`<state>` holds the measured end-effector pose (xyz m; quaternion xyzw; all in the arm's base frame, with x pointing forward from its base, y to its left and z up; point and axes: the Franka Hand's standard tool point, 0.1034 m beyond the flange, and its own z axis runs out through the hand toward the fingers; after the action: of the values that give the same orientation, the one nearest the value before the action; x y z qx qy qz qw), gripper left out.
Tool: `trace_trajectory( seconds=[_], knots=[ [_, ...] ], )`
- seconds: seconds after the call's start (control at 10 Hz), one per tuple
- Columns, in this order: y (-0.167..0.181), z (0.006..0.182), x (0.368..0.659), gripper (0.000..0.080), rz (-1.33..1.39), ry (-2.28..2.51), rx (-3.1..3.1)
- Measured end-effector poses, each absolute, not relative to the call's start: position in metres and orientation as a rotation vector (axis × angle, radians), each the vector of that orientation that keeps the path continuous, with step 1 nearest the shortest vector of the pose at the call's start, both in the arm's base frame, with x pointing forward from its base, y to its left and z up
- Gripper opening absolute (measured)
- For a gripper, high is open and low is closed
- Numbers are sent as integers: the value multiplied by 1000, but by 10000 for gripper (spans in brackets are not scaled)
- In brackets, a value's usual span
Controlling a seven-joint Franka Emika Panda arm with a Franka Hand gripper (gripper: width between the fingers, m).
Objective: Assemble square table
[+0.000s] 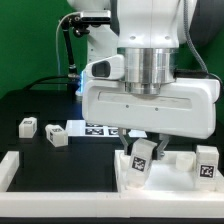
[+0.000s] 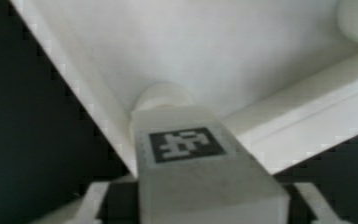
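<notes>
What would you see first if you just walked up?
The big white robot arm fills the middle, its claw closed on a tilted tagged leg at the square table top. Two loose legs sit on the black table at the exterior view's left.

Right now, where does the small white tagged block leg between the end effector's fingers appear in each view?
Exterior view: the small white tagged block leg, tilted, sits low and right of centre.
Wrist view: the same leg is centred between the fingers, tag facing the camera.
Shared landmark: the raised rim of the white plastic square tray-like top.
</notes>
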<state>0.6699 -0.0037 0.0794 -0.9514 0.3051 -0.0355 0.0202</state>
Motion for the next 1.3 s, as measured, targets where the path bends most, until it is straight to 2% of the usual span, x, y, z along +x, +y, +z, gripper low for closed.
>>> trace_trajectory(
  seconds=[0.1, 0.3, 0.7, 1.0, 1.1, 1.2, 1.3],
  knots=[
    [-5, 79, 670, 296, -109, 1062, -2907],
    [-11, 78, 671, 295, -105, 1306, -2780],
    [-11, 76, 667, 294, -3, 2130, -1982],
    [-11, 75, 666, 294, 4, 2159, -1947],
    [-9, 74, 666, 473, -3, 2120, -2002],
    [-3, 76, 668, 612, -53, 1896, -2288],
    [0, 76, 669, 612, -83, 1680, -2476]
  ],
)
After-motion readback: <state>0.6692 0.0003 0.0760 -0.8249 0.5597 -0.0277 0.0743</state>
